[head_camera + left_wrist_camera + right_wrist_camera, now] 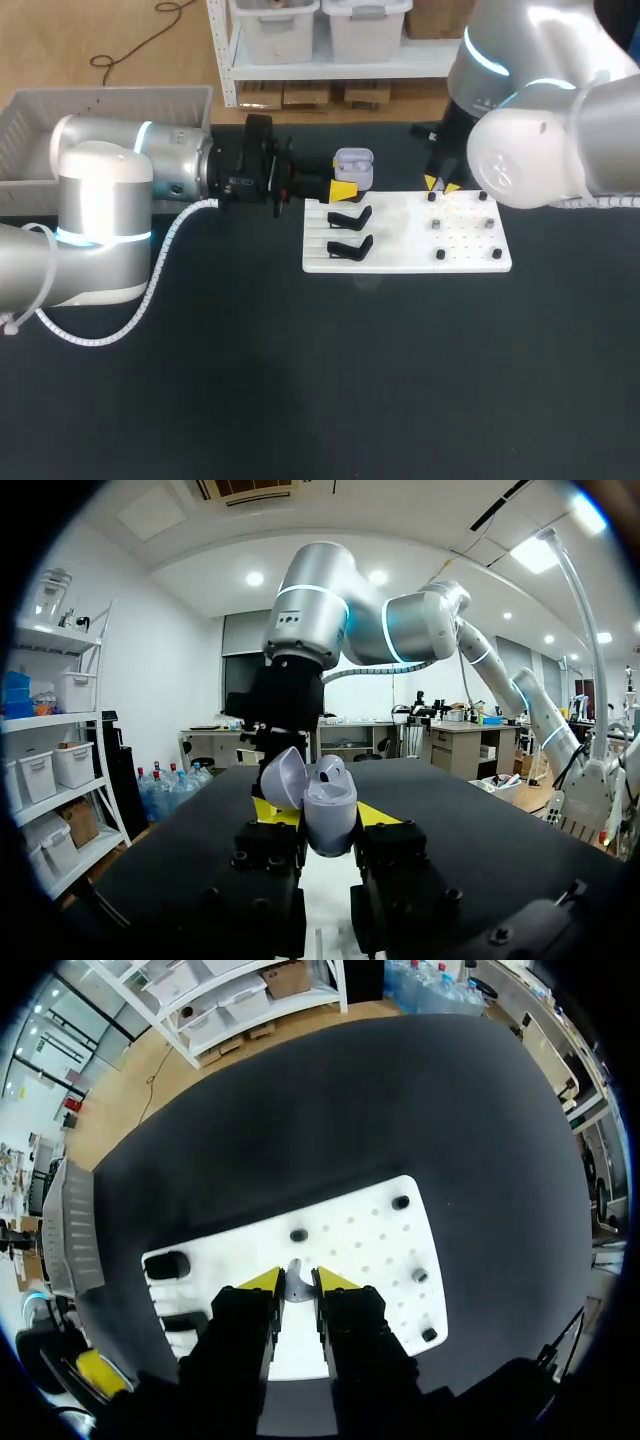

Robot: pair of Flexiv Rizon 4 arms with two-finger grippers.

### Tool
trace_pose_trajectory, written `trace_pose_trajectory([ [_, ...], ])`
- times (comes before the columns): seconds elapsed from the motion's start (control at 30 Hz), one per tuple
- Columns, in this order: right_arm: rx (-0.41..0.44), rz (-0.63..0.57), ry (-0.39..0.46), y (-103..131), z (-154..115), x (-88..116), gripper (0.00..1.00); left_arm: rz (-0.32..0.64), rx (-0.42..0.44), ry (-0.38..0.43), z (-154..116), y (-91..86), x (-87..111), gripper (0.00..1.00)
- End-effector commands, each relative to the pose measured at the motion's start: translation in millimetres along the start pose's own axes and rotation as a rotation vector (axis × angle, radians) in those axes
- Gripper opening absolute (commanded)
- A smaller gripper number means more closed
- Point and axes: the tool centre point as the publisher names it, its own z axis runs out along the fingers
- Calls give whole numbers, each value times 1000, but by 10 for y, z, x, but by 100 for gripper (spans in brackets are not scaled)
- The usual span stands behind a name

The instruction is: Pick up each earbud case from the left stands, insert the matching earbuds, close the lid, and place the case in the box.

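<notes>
The left gripper (322,816) is closed on the lilac earbud case (354,168) in the upper middle of the frame. The case stands upright, lid open. The right gripper (291,1282), nearly closed, pinches a small earbud (294,1286) over the white board (470,252).

The near table (330,380) lies open, while the white board (400,240), black stands (350,217), left arm (130,180) and right arm (540,150) crowd the far half.

We are showing rounded silver-grey shells on our left arm (100,190) and right arm (540,150), with thin cyan rings glowing at the joints. A white coiled cable (152,287) is trailing along the left arm. The left gripper (322,815) and right gripper (297,1280) are showing black, screw-holed finger blocks ending in bright yellow tips.
</notes>
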Motion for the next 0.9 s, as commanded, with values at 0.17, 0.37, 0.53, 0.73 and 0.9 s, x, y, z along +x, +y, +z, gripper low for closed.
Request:
trace_pose_trajectory([
  [0.17,-26,-77,24,-124,-473,226,0,2,-2,-2,1,-3,8,0],
  [0.37,0,-162,113,-121,-683,352,0,2,-2,-2,1,-3,8,0],
  [0.53,33,-242,175,-40,-803,471,0,2,-2,-2,1,-3,8,0],
  [0.73,-6,-311,191,91,-990,610,0,2,-2,-2,1,-3,8,0],
  [0.9,-47,-385,195,239,-1121,725,0,2,-2,-2,1,-3,8,0],
])
